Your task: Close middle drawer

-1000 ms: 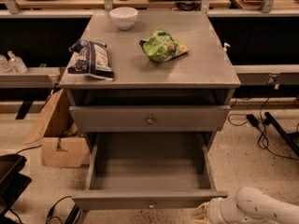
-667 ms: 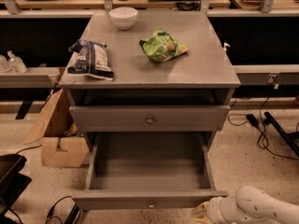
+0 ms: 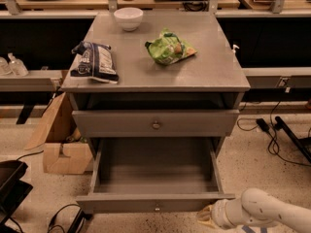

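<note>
The middle drawer (image 3: 155, 178) is pulled far out of the grey cabinet, and its long shallow box is empty. Its flat front (image 3: 121, 203) faces me at the bottom of the view, with a small brass knob (image 3: 156, 208) at centre. My gripper (image 3: 208, 216) is at the end of the white arm (image 3: 262, 210), which comes in from the lower right. It sits low, next to the right end of the drawer front. I cannot tell whether it touches the front.
Above the open drawer, another grey drawer front (image 3: 121, 124) with a knob stands slightly out. The cabinet top (image 3: 214, 62) holds a white bowl (image 3: 129, 18), a dark snack bag (image 3: 95, 61) and a green snack bag (image 3: 169, 47). A cardboard box (image 3: 63, 154) and cables (image 3: 272, 135) lie on the floor.
</note>
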Robot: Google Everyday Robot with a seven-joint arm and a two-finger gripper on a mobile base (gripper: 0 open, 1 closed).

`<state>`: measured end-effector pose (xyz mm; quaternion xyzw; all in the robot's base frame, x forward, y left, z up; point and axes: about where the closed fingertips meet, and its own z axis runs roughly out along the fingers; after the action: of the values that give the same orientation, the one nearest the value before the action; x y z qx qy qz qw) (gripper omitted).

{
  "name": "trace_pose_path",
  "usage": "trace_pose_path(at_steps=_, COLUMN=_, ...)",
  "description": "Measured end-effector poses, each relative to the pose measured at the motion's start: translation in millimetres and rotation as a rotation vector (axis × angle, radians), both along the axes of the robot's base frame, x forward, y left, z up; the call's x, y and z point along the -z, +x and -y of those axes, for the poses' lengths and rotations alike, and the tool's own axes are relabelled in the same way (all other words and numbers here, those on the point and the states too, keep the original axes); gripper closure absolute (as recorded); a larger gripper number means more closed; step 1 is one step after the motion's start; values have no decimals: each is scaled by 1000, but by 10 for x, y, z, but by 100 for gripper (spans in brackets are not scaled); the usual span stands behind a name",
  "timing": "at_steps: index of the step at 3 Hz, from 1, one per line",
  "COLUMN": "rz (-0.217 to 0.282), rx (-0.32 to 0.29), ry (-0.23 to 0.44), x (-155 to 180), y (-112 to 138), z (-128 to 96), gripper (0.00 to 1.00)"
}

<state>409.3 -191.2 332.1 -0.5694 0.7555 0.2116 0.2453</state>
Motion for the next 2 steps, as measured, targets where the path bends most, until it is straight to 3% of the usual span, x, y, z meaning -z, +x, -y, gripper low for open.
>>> trace_pose_path(at_steps=1, rz=12, rx=-14, ry=-4, x=-12, y=194, z=-17, gripper=100)
trace_pose_path(at_steps=2, rz=12, rx=-14, ry=-4, x=-12, y=194, z=-17, gripper=100)
